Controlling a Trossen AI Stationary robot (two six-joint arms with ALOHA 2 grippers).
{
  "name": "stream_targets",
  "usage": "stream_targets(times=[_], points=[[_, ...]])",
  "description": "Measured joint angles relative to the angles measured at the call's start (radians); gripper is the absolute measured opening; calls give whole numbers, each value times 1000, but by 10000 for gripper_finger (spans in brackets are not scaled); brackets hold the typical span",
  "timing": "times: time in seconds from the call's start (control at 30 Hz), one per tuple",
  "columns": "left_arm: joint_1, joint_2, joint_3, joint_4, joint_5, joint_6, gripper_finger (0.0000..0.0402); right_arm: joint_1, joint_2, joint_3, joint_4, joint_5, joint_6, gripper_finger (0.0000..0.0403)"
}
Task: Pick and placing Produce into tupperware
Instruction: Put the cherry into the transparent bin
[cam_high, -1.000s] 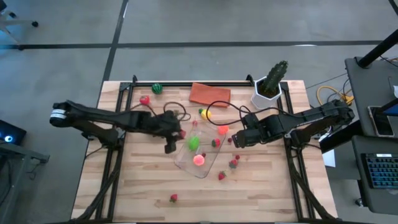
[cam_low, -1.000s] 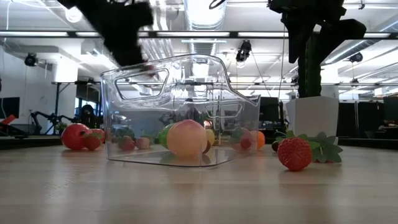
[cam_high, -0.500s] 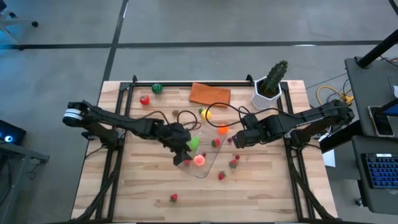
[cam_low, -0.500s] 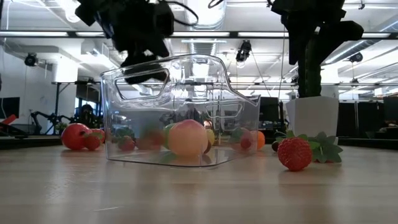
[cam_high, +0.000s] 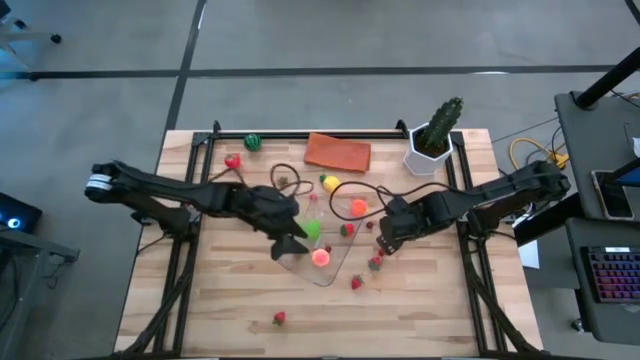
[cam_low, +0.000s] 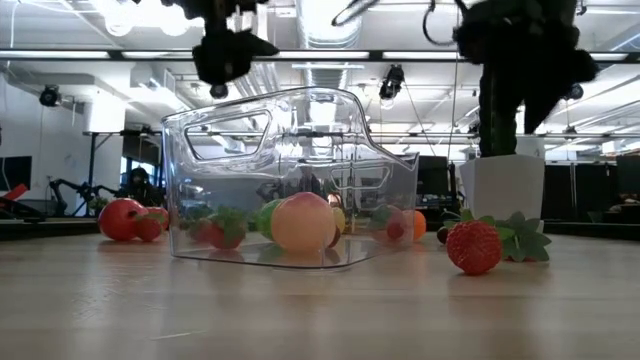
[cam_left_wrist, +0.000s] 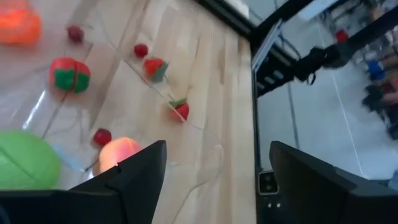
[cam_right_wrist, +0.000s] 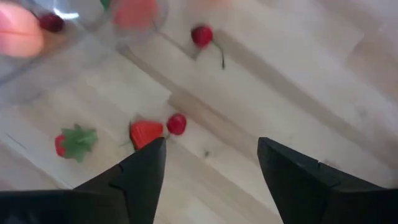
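The clear tupperware (cam_high: 333, 268) stands mid-table. Inside it lie a green piece (cam_high: 312, 228), a peach (cam_high: 320, 256) and a leafy strawberry (cam_low: 225, 230). More produce lies loose on the wood: strawberries (cam_high: 375, 263) (cam_high: 356, 283) (cam_high: 279, 318), an orange piece (cam_high: 358, 208), a yellow one (cam_high: 328, 183). My left gripper (cam_high: 290, 243) hangs open and empty above the tupperware's left end (cam_low: 190, 150). My right gripper (cam_high: 381, 243) is open and empty, above a strawberry (cam_right_wrist: 146, 132) and a cherry (cam_right_wrist: 176, 123) just right of the tupperware.
An orange cloth (cam_high: 338, 152) and a cactus in a white pot (cam_high: 433, 140) stand near the far edge. A red piece (cam_high: 232, 160) and a dark green one (cam_high: 252, 142) lie at the far left. Bare wood shows along the near edge.
My left gripper has moved from beside the tupperware to over its left end, opened and then risen. A strawberry it let go now lies inside at the left. My right gripper has moved toward the near edge, over the loose strawberries.
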Motion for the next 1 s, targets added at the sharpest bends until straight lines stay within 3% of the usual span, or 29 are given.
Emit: stream_targets(times=[0.2,0.33,0.53,1.0], points=[[-2,-127,-24,-17,-36,-45,271,0,21,-141,233,-90,107,237],[-2,-196,-39,-67,-82,-60,271,0,41,-193,325,-93,225,236],[-2,-254,-53,-157,-140,-63,271,5,109,-192,343,-97,322,232],[-2,-255,-57,-188,-146,-35,271,31,343,-73,311,-99,360,224]])
